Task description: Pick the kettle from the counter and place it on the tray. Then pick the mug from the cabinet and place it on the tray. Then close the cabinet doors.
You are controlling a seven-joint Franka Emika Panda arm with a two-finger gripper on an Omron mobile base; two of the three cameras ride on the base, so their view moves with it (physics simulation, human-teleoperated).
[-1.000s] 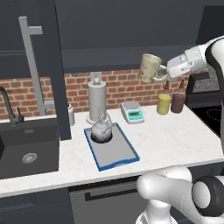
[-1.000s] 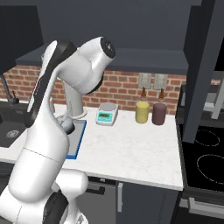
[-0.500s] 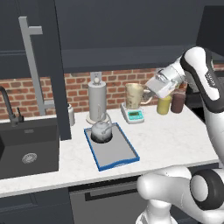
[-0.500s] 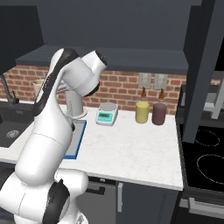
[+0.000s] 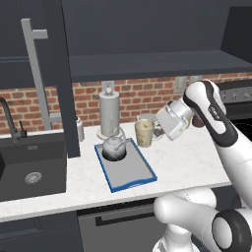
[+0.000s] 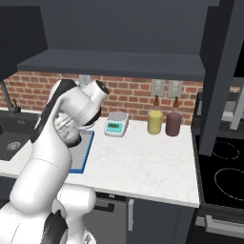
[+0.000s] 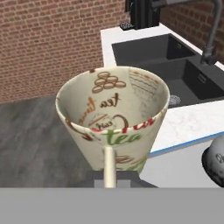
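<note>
The gripper (image 5: pixel 153 129) is clenched on the mug (image 5: pixel 144 133), pinching its handle, and holds it in the air just right of the tray (image 5: pixel 139 175); seen from the hand, the mug (image 7: pixel 113 124) is cream with brown, green and red lettering; the kettle (image 5: pixel 114 147) sits on the tray's far end, in front of the paper-towel roll (image 5: pixel 109 113); the counter (image 5: pixel 192 156) runs right; a sink (image 5: pixel 30 167) lies left.

The robot's white arm (image 6: pixel 71 119) bends over the left of the desk (image 6: pixel 143 162), covering much of the blue-rimmed tray (image 6: pixel 83 152). Behind stand a white scale (image 6: pixel 116 125), a yellow jar (image 6: pixel 154 122) and a maroon one (image 6: pixel 173 123); what seems the mug is barely discernible.
</note>
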